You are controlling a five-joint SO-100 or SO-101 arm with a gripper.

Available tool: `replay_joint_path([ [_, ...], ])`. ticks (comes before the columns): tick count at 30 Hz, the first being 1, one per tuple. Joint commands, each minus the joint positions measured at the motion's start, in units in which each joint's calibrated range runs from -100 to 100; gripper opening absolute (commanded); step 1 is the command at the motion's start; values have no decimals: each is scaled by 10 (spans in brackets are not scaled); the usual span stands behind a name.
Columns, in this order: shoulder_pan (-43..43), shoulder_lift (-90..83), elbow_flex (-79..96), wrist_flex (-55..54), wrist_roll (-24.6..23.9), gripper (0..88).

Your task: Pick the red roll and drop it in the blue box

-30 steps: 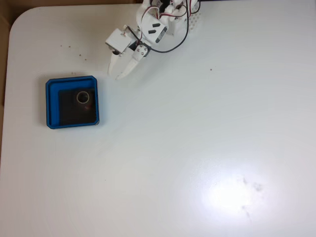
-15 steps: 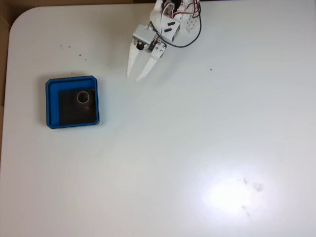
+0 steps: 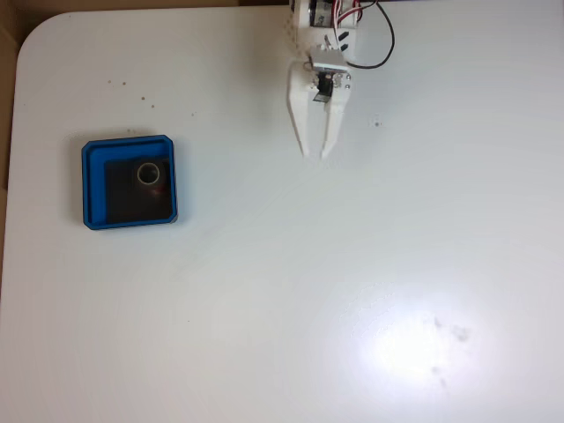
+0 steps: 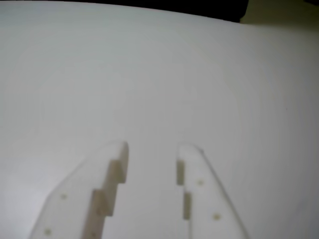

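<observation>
White tabletop is filling the fixed view, its rounded corner showing at upper left. Near its left edge the blue box is lying flat, and the red roll is sitting inside on the black floor, toward the box's far side. Near the far edge, well apart from the box, the white gripper is pointing toward the table's middle, its fingers slightly parted and gripping nothing.
</observation>
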Motion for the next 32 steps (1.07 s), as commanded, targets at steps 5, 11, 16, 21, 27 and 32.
replay_joint_path([
  [5,-52,-6,9,-12,-3,88],
  [11,-49,-6,9,-12,-3,31],
  [16,-49,-6,9,-13,-2,7],
  [21,-49,-6,9,-13,-2,7],
  [27,-49,-6,9,-13,-1,7],
  [32,-49,-6,9,-13,-1,7],
])
